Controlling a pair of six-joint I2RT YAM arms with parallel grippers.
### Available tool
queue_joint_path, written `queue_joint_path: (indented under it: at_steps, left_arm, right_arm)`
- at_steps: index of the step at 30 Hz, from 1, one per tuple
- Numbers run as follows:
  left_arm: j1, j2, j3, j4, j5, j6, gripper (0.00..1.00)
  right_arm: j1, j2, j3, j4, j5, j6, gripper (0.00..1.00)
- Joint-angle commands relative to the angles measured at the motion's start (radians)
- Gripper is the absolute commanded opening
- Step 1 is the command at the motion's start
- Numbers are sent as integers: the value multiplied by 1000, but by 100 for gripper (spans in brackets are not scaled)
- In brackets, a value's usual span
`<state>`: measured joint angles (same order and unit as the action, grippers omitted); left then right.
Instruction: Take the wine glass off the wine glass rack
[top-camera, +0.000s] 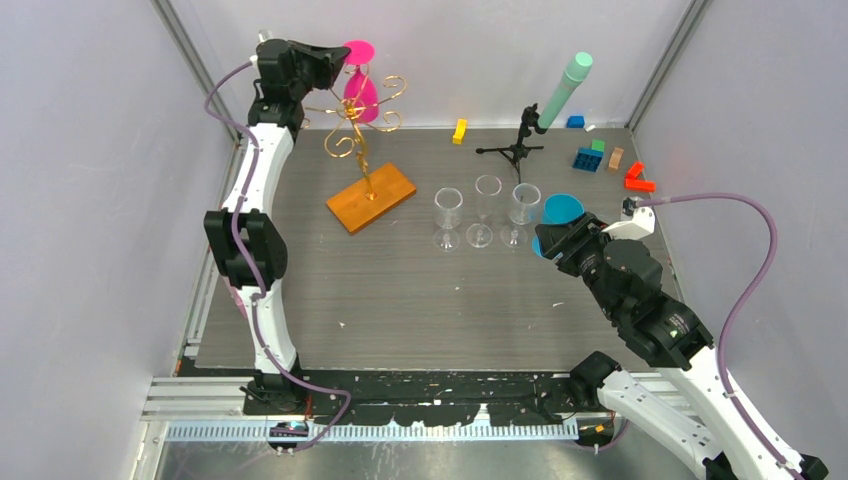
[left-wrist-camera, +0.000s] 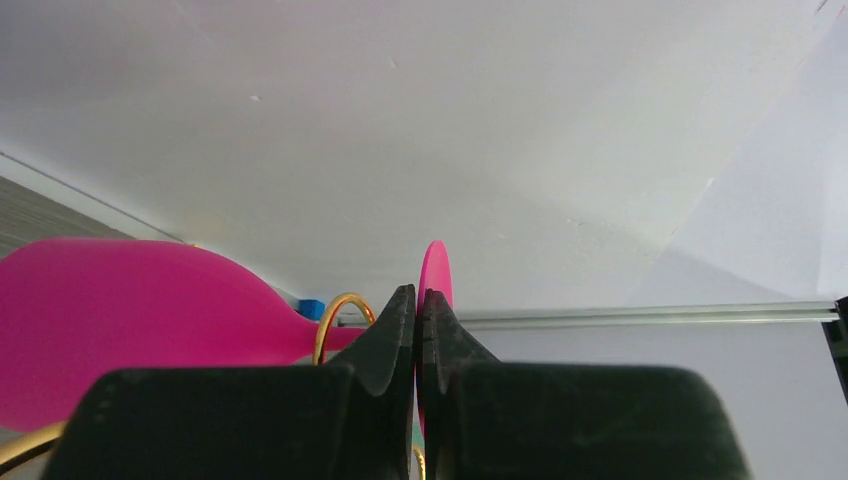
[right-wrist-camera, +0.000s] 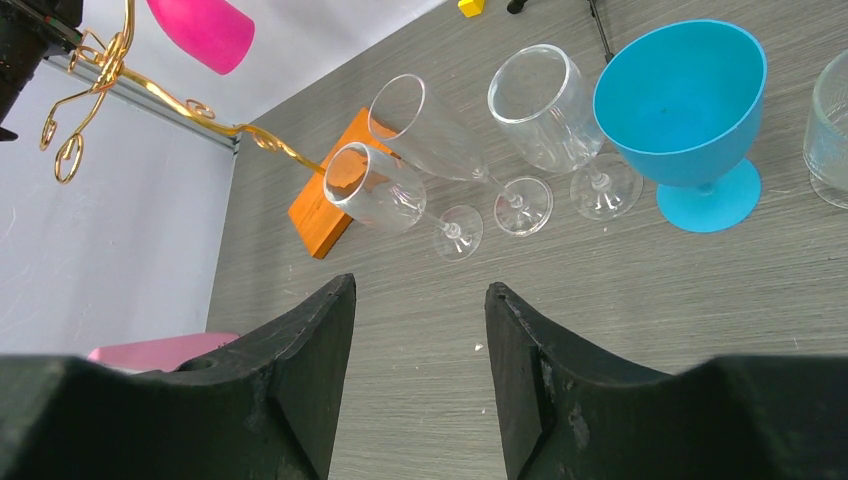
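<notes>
Two arms: both are bolted to the slotted rail (top-camera: 400, 412) at your near edge.
Table (top-camera: 400, 310): a matt grey wood-grain board, lying flat beyond the rail.
Right gripper (right-wrist-camera: 420, 290): half open and holding nothing, low over the table's right side, facing the glasses.
Clear glasses (top-camera: 486, 210): three stand upright in a row mid-table. A blue goblet (top-camera: 562, 210) is just right of them, beside your right gripper.
Wine glass rack (top-camera: 380, 195): its orange base is flat on the table left of the clear glasses. Its gold curled arms rise toward the far left corner.
Far edge: a black tripod stand (top-camera: 515, 148) carries a tilted mint tube (top-camera: 565, 90). Coloured blocks (top-camera: 590, 158) lie to its right.
Left gripper (left-wrist-camera: 417, 295): pressed together, pinching the thin foot of the wine glass at the rack's top.
Wine glass (top-camera: 360, 95): pink, foot uppermost, on the rack among the gold arms.
Room: pale walls (top-camera: 90, 200) close you in left, right and behind, with metal posts in the far corners.
</notes>
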<state>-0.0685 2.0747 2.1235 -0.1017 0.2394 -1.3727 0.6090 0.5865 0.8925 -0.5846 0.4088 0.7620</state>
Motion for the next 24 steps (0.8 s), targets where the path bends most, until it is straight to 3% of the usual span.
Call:
queue_joint_path:
  at_steps: [1,12,24]
  left_arm:
    - [6,-65,-9,96,77,-20,0]
    - [13,-88,-22,60,143,0,0]
    - [55,-196,-98,25,81,63,0]
  right_arm:
    - [5,1,19,28,17,-3,56]
    - [4,9,21,35,9,-1,56]
    - [4,16,20,46,3,-1,56]
